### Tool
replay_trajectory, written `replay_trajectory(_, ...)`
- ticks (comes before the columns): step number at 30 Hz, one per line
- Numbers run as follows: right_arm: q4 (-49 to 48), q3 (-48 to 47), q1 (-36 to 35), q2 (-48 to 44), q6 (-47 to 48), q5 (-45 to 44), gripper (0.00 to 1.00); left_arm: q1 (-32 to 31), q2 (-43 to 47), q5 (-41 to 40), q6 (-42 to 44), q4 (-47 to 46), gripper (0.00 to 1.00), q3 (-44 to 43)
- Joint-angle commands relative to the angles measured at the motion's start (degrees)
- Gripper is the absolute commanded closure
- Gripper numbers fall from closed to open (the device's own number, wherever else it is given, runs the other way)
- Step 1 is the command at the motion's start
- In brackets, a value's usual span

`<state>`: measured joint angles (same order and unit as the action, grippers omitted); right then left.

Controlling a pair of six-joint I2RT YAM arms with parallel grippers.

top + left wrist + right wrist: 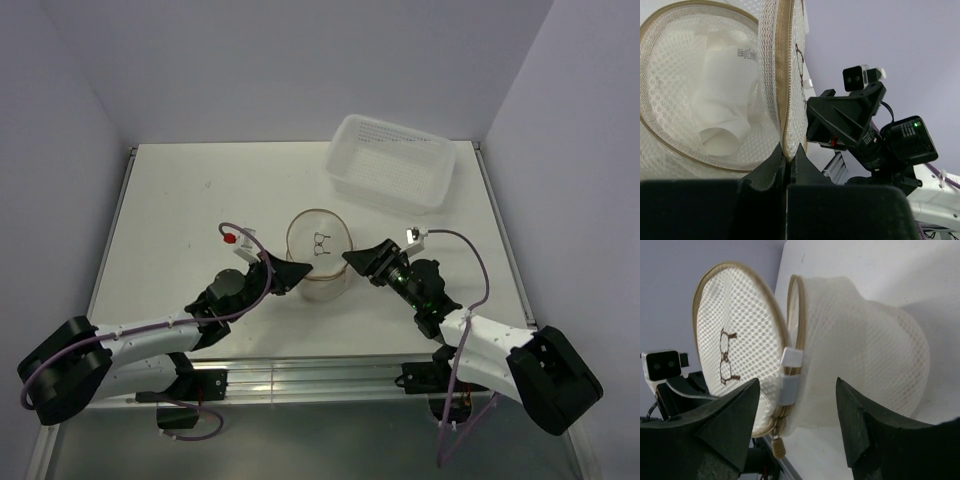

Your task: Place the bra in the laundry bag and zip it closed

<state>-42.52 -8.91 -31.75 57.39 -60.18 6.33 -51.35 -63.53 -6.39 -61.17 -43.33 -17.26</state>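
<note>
**Operator:** Where is the bra (722, 100)?

**Technician:** Inside the bag (865, 350), seen as bunched white fabric through the mesh. The bag sits mid-counter between the two arms. Loading looks complete, so the step in hand is the zip.

**Operator:** State of the lid (735, 325)?

**Technician:** Ajar. It joins the body only at the low end of the seam, where the zip pull (778, 447) hangs. The rest of the seam gapes.

**Operator:** Jaws?

**Technician:** The left gripper (790, 152) has its jaws together, pinching the beige rim (785, 90). The right gripper (796, 390) has its jaws apart, holding nothing, with the seam and a white tab between them.

**Operator:** Next move?

**Technician:** Probably this: close the right jaws on the seam by the white tab to hold the bag, then let the left grip release the rim. The tab is small, so alignment matters.

**Operator:** Clearances?

**Technician:** The grippers face each other closely across the bag, so the zip arc must avoid the left fingers. The basket (392, 162) stands at the back, right of centre, close behind the bag. The counter (180, 220) has open room on the left.
</note>
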Motion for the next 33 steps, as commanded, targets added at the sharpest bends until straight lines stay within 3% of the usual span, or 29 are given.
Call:
replay_trajectory(1, -9.13, -1.64, 2.39, 3.16, 0.15, 5.52, 0.34, 0.55, -0.63, 2.61, -0.53, -5.09, 1.0, 0.12)
replay_trajectory(7, -16.61, -1.91, 2.66, 8.88, -3.18, 10.2, 0.55, 1.17, -1.34, 2.18, -1.15, -5.27, 1.0, 0.64)
replay_trajectory(10, -18.82, -0.59, 2.66, 9.67, -4.41, 10.02, 0.74, 1.6, -1.6, 1.3, -1.06, -4.22, 1.0, 0.64)
replay_trajectory(12, -20.4, 0.11, 2.66, 10.11, -5.12, 9.76, 0.82, 1.96, -1.86, 0.68, -0.54, -2.47, 0.99, 0.03)
replay_trajectory(13, -21.54, 0.29, 2.66, 10.11, -5.38, 9.58, 0.92, 2.48, -1.78, 0.33, -0.18, -1.33, 0.94, -0.32)
replay_trajectory(14, -21.64, 0.64, 2.66, 9.77, -5.91, 8.36, 0.97, 2.83, -1.08, -1.15, 0.86, 0.42, 0.84, -1.02)
replay_trajectory(15, -21.55, 0.73, 2.66, 9.5, -6.08, 7.74, 0.98, 3.01, -0.38, -2.12, 1.92, 5.92, 0.55, -3.03)
replay_trajectory(18, -18.14, 0.38, 1.7, 7.66, -6.26, 3.8, 1.0, 3.1, 4.54, -7.57, 6.49, 19.53, 0.15, -7.77)
replay_trajectory(20, -15.32, -0.32, 0.2, 5.65, -5.22, 0.72, 1.0, 2.84, 8.48, -10.73, 8.77, 25.72, 0.1, -10.06)
replay_trajectory(23, -9.87, -1.63, -2.96, 3.44, -3.72, -5.78, 1.0, 0.39, 13.49, -14.25, 10.71, 35.66, 0.19, -11.04)
replay_trajectory(27, -7.22, -2.34, -4.64, 3.34, -3.62, -9.75, 1.0, -9.09, 13.7, -19.09, 12.12, 40.25, 0.55, -13.93)
replay_trajectory(31, -6.87, -2.78, -4.73, 4.14, -4.06, -9.49, 1.0, -20.25, 4.66, -25.31, 12.3, 40.34, 0.63, -19.73)
replay_trajectory(33, -5.74, -2.69, -5.17, 3.61, -3.89, -9.84, 1.0, -20.98, -0.53, -24.81, 13.0, 38.68, 0.62, -22.46)
